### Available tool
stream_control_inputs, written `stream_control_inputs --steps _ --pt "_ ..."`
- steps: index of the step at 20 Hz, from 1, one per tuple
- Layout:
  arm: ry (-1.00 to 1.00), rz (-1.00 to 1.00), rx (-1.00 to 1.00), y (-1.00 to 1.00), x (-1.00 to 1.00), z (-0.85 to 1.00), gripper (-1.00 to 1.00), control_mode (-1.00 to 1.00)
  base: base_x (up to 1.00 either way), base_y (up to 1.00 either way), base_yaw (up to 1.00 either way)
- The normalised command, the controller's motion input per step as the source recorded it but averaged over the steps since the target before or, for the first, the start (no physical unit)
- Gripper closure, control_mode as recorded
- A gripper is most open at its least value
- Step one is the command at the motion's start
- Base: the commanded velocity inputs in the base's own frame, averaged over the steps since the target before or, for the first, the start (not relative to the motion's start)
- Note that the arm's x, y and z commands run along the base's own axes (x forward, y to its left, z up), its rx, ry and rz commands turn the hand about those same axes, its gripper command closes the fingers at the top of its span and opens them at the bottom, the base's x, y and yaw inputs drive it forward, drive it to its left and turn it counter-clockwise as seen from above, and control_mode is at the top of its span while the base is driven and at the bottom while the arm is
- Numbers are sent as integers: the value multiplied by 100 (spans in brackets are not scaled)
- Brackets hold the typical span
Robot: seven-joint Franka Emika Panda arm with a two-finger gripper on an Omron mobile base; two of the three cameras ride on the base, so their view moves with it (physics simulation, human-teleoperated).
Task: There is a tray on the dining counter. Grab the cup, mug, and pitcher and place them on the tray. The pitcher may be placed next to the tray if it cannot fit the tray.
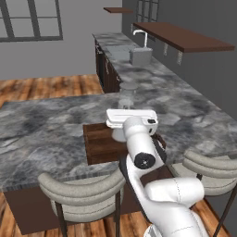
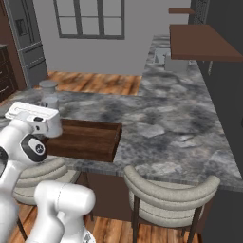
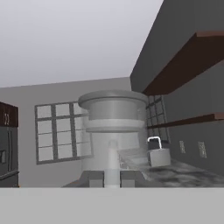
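The pale grey pitcher [image 1: 127,95] stands upright over the near part of the dark brown tray [image 1: 99,146] on the dining counter [image 1: 41,125]. My white hand covers its middle, and a pale lower part shows just under the hand. In the hand view its flared top [image 3: 113,111] looms close, and my gripper [image 3: 111,177] is shut on a narrow pale strip of the pitcher. From the right, the pitcher [image 2: 48,94] rises behind my hand at the left end of the tray [image 2: 90,137]. Whether its base touches the tray is hidden. The cup and the mug are out of view.
Two padded stools [image 1: 83,190] [image 1: 208,169] stand at the counter's near edge, and both show from the right. A sink with a faucet [image 1: 140,51] sits on the far worktop under a brown shelf [image 1: 185,38].
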Motion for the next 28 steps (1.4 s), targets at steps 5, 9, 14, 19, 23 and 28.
stream_control_inputs --steps 5,9,14,19,23,28 --pt "-3 0 1 1 67 -3 100 -100 0 0 0" --pt "-4 0 0 15 48 -15 100 -100 0 0 0" --pt "1 0 2 9 16 -45 100 -100 0 0 0" --pt "1 0 2 7 10 -32 100 -100 0 0 0" --pt "0 0 0 14 54 -12 100 -100 0 0 0" --pt "0 0 0 17 57 -9 100 -100 0 0 0"
